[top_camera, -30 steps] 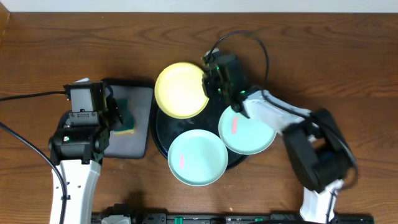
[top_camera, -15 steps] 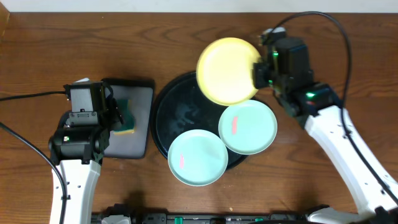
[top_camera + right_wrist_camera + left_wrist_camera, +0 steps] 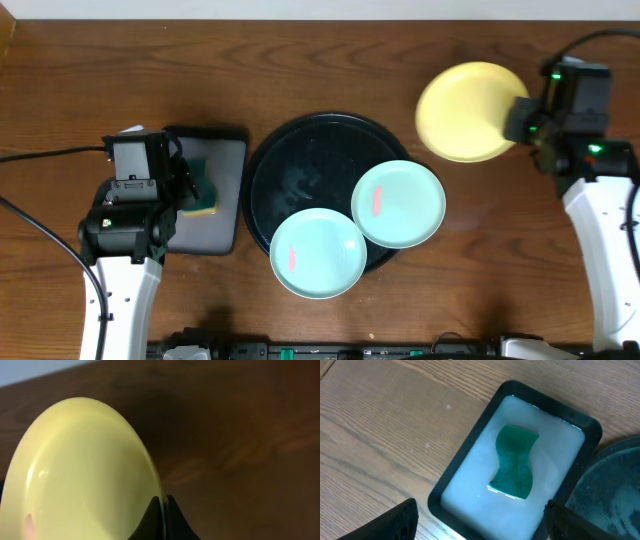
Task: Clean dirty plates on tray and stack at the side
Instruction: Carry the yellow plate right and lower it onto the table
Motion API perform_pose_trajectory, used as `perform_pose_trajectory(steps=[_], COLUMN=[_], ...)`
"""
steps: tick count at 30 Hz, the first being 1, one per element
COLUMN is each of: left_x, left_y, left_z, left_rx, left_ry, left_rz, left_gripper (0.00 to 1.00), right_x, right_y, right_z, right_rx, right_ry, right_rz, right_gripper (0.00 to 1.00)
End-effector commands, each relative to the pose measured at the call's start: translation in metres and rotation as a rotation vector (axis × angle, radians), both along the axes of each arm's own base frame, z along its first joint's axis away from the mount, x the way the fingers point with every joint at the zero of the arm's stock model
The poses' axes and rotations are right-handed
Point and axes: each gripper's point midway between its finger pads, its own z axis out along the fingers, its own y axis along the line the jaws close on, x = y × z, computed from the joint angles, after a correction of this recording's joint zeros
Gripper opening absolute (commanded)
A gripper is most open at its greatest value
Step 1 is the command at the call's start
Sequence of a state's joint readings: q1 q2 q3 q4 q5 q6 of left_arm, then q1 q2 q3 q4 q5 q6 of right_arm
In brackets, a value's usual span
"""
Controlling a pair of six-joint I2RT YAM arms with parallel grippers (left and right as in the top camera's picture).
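Note:
My right gripper (image 3: 522, 122) is shut on the rim of the yellow plate (image 3: 466, 112) and holds it above the bare table, right of the round black tray (image 3: 300, 160). In the right wrist view the fingers (image 3: 162, 510) pinch the yellow plate's (image 3: 80, 475) edge. Two mint-blue plates with reddish smears lie on the tray: one at its front (image 3: 317, 253), one at its right (image 3: 398, 204). My left gripper (image 3: 480, 520) is open above the rectangular tray (image 3: 470, 467), with nothing between its fingers.
A rectangular black tray (image 3: 210, 225) with a white inside and a green sponge (image 3: 514, 461) lies left of the round tray. The sponge also shows in the overhead view (image 3: 203, 190). Wooden table (image 3: 500, 280) all around.
My right arm has carried the yellow plate from the tray's back edge to the right, off the tray and over the table. The left arm has not moved.

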State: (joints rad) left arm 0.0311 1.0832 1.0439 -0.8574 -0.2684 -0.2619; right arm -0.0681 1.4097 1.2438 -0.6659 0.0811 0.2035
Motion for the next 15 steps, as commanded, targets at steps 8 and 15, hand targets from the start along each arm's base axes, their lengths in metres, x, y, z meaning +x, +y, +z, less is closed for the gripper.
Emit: perform_pose_trajectory(steps=[8, 15], left_x=[0.002, 0.002], left_y=[0.003, 0.003], left_z=[0.008, 0.008], left_rx=[0.011, 0.011], left_ry=[-0.017, -0.017], left_rz=[0.011, 0.011], left_gripper=[0.81, 0.81], right_x=[-0.001, 0.001], right_y=[-0.045, -0.051], right_z=[-0.070, -0.124], right_rx=[0.043, 0.056], right_ry=[0.192, 0.323], right_rz=[-0.135, -0.140], right_gripper=[0.01, 0.01])
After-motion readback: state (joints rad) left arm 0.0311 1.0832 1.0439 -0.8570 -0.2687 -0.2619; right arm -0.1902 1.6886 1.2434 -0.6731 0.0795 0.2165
